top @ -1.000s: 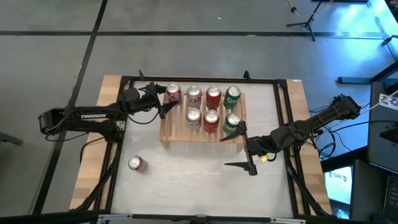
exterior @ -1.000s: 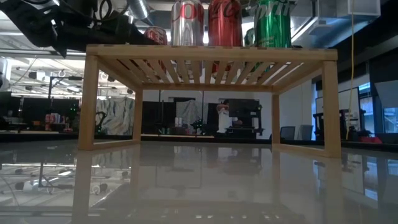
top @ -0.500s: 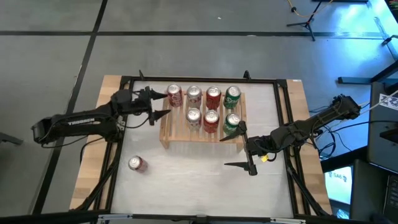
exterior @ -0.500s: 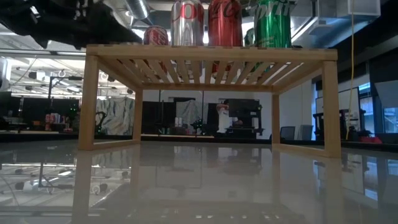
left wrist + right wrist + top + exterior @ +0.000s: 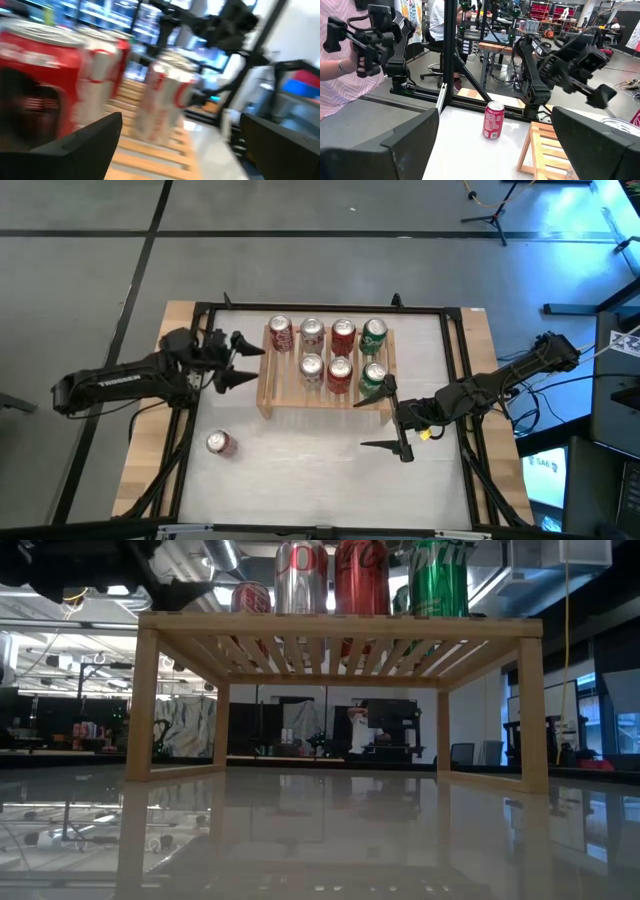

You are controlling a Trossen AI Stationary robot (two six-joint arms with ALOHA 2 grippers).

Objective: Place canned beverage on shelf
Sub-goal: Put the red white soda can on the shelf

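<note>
The shelf [image 5: 325,385] stands at the table's centre toward twelve o'clock and carries seven upright cans, four in the far row and three in the near row; an eighth, a red can [image 5: 220,443], stands alone on the white table [image 5: 300,470] at about seven o'clock from the shelf, well apart from it. The left gripper [image 5: 240,363] sits just off the shelf's nine o'clock end, fingers spread wide and holding nothing. The right gripper [image 5: 385,420] waits at the shelf's five o'clock corner, fingers likewise parted wide and empty.
</note>
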